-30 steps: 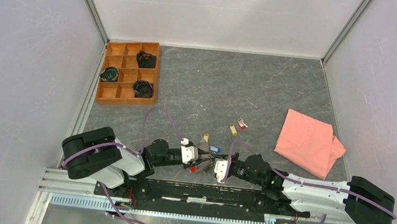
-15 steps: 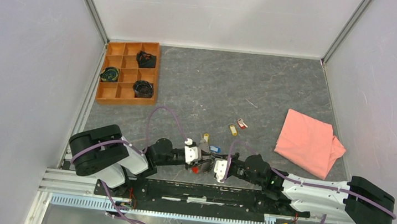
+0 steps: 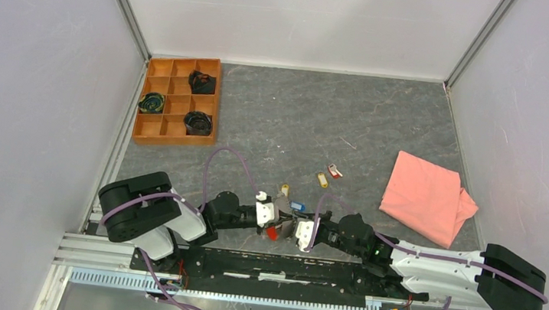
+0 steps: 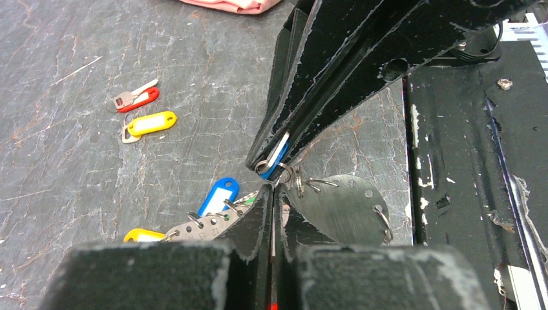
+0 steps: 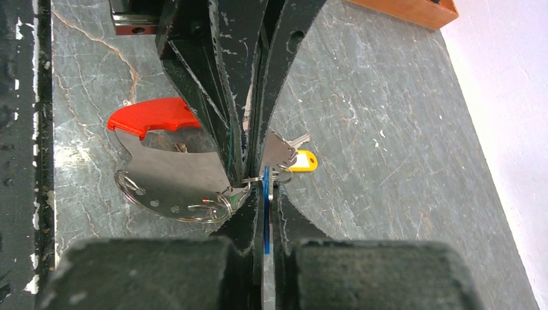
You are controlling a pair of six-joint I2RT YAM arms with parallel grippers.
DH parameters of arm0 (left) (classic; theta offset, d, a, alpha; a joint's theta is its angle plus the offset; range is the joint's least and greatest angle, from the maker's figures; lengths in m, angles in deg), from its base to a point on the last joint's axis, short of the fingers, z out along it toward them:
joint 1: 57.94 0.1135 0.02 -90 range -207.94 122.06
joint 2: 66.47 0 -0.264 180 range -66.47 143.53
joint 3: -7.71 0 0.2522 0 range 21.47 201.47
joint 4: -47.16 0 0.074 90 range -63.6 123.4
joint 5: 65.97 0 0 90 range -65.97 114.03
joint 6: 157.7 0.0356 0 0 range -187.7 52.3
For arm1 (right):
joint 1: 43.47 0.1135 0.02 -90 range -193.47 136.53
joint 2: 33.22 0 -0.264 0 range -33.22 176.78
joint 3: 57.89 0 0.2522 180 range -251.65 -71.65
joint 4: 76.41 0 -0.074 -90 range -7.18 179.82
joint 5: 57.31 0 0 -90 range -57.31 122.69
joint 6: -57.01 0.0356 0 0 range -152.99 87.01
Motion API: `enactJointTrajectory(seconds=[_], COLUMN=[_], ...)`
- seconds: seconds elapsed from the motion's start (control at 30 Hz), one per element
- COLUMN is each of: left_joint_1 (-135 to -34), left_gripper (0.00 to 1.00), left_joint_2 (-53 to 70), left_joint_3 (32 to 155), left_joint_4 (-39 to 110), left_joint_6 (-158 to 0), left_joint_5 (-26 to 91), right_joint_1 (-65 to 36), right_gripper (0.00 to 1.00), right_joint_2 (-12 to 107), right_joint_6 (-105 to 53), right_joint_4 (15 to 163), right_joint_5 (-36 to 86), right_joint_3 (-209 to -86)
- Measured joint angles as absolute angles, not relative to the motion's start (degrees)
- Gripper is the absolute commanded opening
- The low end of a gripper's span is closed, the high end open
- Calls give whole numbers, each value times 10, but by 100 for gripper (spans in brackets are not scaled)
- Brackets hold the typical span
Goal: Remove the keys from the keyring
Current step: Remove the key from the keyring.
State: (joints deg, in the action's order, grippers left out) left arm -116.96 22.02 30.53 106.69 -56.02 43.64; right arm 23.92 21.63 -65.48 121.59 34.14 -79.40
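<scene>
The left claw [image 4: 272,194] is squeezed right shut, its tips closed at the small wire ring of the blue key in the right claw. From here the keyring looks like a half-round metal plate with a red end [image 5: 155,115] and small wire rings threaded through holes along its rim. Nose to nose with it, the right claw [image 4: 273,163] is also fully closed, pinching a blue key [image 5: 265,219] by its plastic head, edge-on between the fingers, with a small ring at the tips.

Both claws meet low over the grey worktop [image 4: 77,168], close to the near edge. Just beside them lie a second blue key [image 4: 218,196], a grey metal key [image 4: 194,226] and a yellow-headed one [image 4: 142,234]. The blue and yellow ones are still hooked to the keyring. Farther out, a red key [image 4: 137,98] and a yellow key [image 4: 151,122] lie loose, side by side. A pink cloth [image 3: 427,196] sits well off to the right, an orange tray [image 3: 177,100] at the far left.
</scene>
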Motion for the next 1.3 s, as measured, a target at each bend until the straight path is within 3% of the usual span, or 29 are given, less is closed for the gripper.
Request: enactJointTrajectory(seconds=[0.43,0.93,1.07,1.3], left_joint_1=[-1172,-1172,-1172,-1172], left_gripper=[2,2,14,27], left_joint_2=[243,246,247,260], left_joint_3=[280,266,262,261], left_joint_4=[1166,1184,1188,1188], left_joint_6=[-616,-663,-667,-667], left_joint_5=[378,361,361,364], right_joint_1=[251,260,268,281], right_gripper=[0,0,0,0], right_joint_2=[191,187,181,179], right_joint_6=[-653,-653,-658,-680], right_joint_4=[1208,1203,1191,1173], right_joint_5=[391,420,421,425], right_joint_3=[-792,-779,-782,-812])
